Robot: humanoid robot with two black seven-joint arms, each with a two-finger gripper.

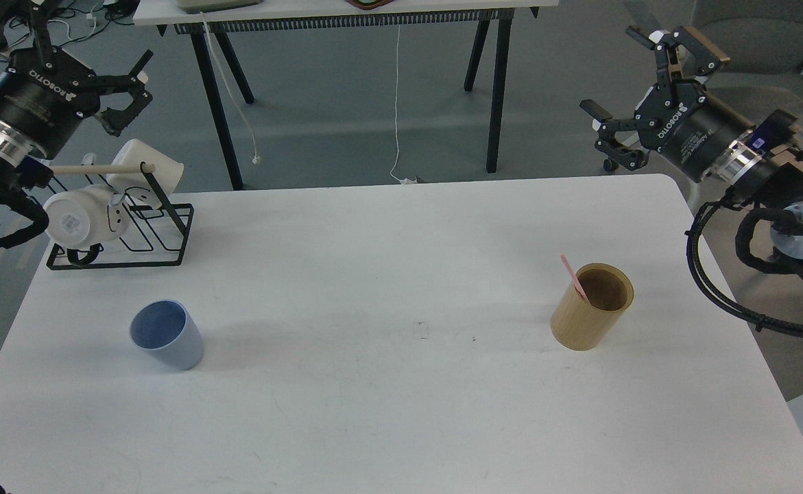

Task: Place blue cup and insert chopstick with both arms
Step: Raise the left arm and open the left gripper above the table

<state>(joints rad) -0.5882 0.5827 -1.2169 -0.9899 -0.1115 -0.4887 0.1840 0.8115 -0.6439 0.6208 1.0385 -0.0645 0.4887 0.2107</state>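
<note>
A blue cup (166, 334) stands upright on the white table (401, 412) at the left front. A tan wooden cylinder holder (592, 306) stands at the right, with one pink chopstick (572, 277) leaning inside it. My left gripper (65, 42) is open and empty, raised high at the far left, beyond the table's back edge and well away from the blue cup. My right gripper (638, 74) is open and empty, raised off the table's far right corner, well behind the holder.
A black wire rack (142, 241) with a wooden dowel holds two white cups (75, 219) at the table's back left corner. A dark-legged table (346, 10) stands behind. A grey chair (758, 34) and my right arm's cables (723, 288) are at the right edge.
</note>
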